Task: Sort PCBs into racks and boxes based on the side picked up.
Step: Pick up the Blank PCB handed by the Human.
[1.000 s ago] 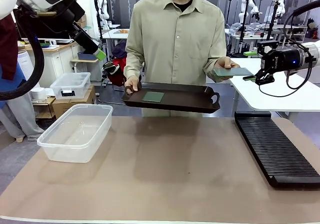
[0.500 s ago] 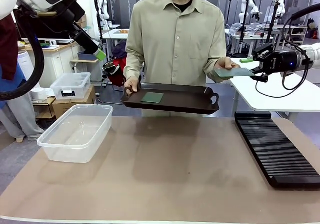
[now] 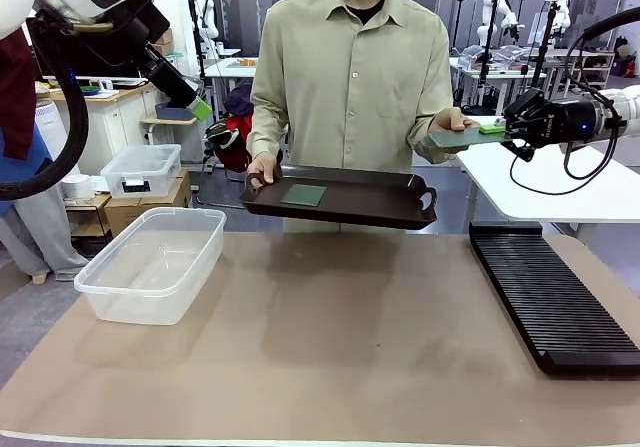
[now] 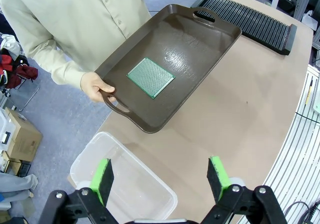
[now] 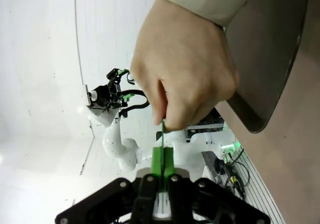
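Advances right end effector (image 3: 498, 128) onto flat board (image 3: 460, 139), pinching its near edge.
Keeps left end effector (image 4: 160, 173) wide, far off.

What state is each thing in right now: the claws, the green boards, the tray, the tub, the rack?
Left claw: open, holding nothing.
Right claw: shut on the held board's edge.
Held board: level, gripped by the person's hand and the right claw.
Second board: lying flat in the tray.
Tray: held above the table by the person.
Tub: empty, on the table.
Rack: on the table, slots empty.
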Tool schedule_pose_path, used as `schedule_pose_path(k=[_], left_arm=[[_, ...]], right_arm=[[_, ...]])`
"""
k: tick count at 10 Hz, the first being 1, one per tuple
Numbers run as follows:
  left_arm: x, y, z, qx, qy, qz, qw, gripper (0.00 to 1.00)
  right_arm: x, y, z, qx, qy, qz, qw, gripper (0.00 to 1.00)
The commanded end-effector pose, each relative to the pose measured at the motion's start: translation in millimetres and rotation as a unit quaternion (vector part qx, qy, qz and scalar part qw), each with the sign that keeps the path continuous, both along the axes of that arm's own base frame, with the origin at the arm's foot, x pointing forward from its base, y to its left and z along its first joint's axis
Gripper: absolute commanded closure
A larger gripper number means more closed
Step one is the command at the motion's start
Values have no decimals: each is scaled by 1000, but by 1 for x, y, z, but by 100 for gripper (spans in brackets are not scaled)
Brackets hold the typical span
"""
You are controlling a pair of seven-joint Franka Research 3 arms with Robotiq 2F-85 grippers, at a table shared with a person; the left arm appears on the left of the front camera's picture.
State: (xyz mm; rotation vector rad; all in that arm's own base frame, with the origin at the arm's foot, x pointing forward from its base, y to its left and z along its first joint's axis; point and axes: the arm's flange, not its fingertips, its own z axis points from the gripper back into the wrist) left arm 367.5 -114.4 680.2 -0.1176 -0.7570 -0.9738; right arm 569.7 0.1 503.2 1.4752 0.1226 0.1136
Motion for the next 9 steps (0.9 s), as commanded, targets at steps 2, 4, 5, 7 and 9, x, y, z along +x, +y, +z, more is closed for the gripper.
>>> schedule_pose_path(k=[2,4,5,7,9], left_arm=[[0,1,-2,0,2,1,1000,0],[0,1,-2,0,2,1,1000,0],[0,1,-2,0,2,1,1000,0],[0,1,-2,0,2,1,1000,0],[0,1,-2,0,2,1,1000,0]], right_arm=[[2,-3,2,10,9,26,1000,100],[3,-2,0,7,5,24,1000,100],[2,0,1,0,4,21,1000,100],[-2,1,-2,5,5,14,1000,100],[-2,1,-2,5,5,14,1000,100]])
